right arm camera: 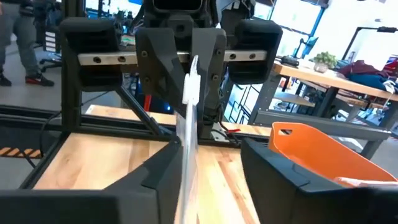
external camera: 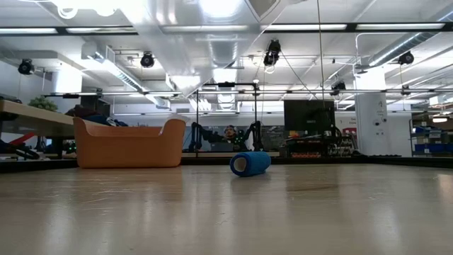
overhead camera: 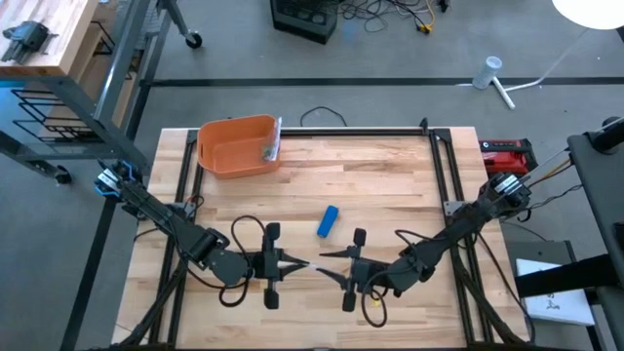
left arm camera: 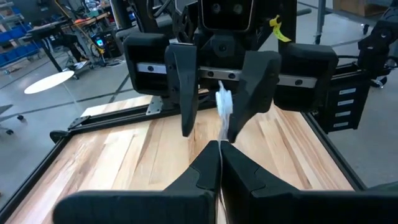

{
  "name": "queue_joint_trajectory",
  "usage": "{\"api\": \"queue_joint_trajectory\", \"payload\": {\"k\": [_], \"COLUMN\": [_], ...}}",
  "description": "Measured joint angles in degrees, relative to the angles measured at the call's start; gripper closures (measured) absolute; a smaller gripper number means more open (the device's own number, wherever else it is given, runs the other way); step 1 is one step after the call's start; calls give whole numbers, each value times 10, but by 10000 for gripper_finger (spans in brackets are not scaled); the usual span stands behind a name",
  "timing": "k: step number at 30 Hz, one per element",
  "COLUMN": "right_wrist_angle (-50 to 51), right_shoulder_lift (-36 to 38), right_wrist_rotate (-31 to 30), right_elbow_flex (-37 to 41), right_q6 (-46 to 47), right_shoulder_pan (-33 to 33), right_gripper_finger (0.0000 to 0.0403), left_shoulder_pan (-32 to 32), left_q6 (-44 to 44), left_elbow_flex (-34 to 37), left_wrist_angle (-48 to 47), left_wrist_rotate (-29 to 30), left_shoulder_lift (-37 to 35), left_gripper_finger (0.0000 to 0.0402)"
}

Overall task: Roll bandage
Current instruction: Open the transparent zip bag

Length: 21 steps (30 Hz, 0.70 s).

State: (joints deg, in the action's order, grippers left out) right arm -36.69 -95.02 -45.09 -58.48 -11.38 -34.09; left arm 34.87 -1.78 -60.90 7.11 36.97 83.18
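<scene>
Stretching between the two grippers near the table's front edge, a thin white bandage strip (left arm camera: 224,109) is hard to make out from above. It is pinched by the clenched left gripper (overhead camera: 297,263); the right gripper (overhead camera: 327,265) is parted around its other end. A blue roll (overhead camera: 328,222) lies mid-table, its axis running front to back. An orange bin (overhead camera: 237,147) sits near the back-left corner

Bandage roll (overhead camera: 328,222) right of bin (overhead camera: 237,147)
</scene>
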Motion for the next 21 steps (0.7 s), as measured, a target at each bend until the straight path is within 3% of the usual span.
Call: {"api": "queue_joint_trajectory", "payload": {"k": [12, 21], "right_wrist_angle": [-1, 10], "right_shoulder_lift": [0, 0], "right_wrist_rotate": [3, 2], "right_elbow_flex": [-1, -1], "right_q6": [-2, -33], "right_shoulder_pan": [0, -5], "right_gripper_finger": [393, 399], "left_shoulder_pan": [0, 0], "left_q6": [5, 12], "left_elbow_flex": [0, 0], "left_wrist_angle": [0, -15], "left_wrist_rotate": [-1, -1], "left_shoulder_lift": [0, 0], "left_gripper_finger": [401, 389]}}
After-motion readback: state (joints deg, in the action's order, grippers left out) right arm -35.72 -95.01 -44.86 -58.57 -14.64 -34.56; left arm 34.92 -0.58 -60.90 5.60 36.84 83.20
